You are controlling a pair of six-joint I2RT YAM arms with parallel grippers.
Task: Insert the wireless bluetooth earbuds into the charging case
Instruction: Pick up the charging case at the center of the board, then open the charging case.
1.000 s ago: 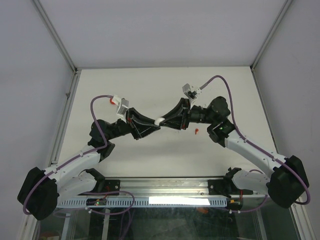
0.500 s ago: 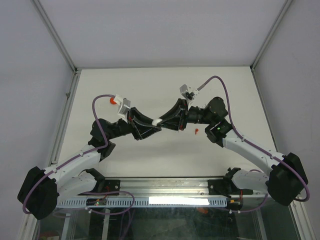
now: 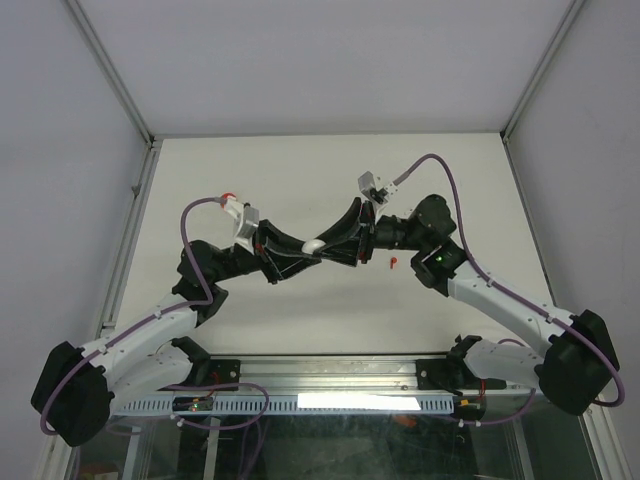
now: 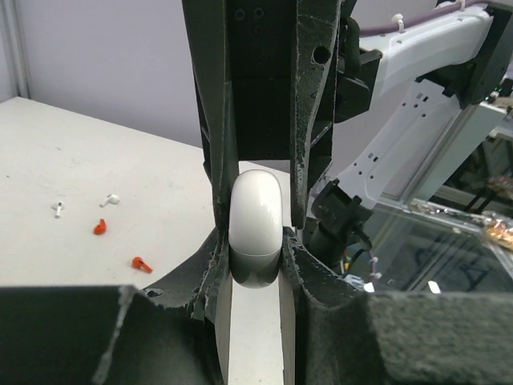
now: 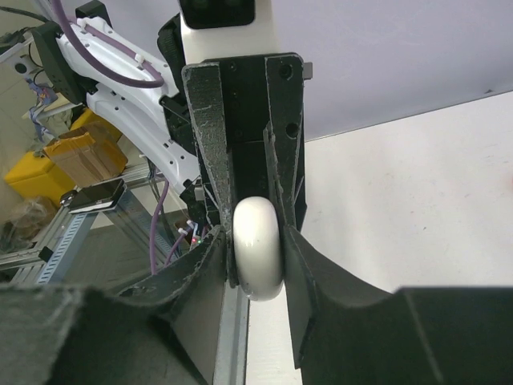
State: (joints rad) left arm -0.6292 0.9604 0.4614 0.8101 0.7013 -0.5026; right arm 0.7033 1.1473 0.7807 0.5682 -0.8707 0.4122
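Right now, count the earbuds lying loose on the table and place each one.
4, all in the left wrist view: left white earbud, right white earbud, upper red earbud, lower red earbud. Others may be hidden.

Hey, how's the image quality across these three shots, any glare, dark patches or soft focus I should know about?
Top view: even light, one bright glare strip on the front rail. Left wrist view: charging case sharp with a soft sheen, the left fingers dark and underexposed. Right wrist view: case again sharp, the right fingers equally dark.
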